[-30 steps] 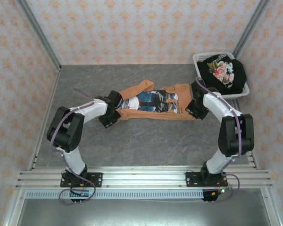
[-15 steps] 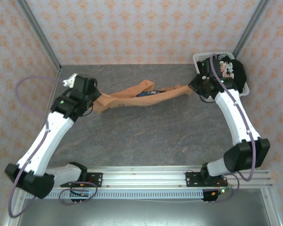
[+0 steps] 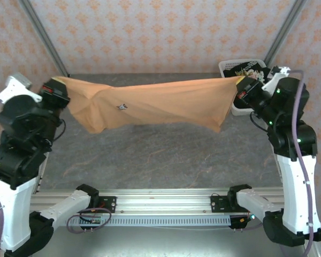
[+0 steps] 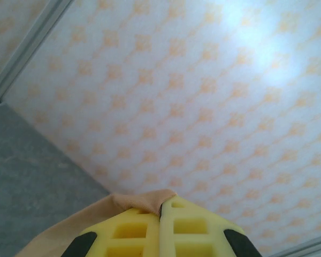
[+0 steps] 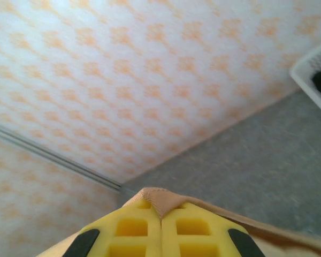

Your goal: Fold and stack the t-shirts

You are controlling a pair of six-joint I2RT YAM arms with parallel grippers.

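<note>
hanging above the table [image 3: 166,155], the orange t-shirt [image 3: 160,104] — bunched low a moment ago — spreads wide, left gripper [image 3: 58,92] and right gripper [image 3: 242,85] each pinched on a corner — ready to lay flat.

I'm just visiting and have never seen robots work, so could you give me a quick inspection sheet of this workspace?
Surface: grey mottled table.
Job's things: orange t-shirt held up, spread between both grippers, plain side to the top camera; black t-shirt with pink flowers in the white basket.
Clutter: nothing seen.
Grippers: left gripper and right gripper each shut on a corner of the orange t-shirt.
Cables: purple cable along the right arm.
Surroundings: patterned walls, metal rail at the near edge.
</note>
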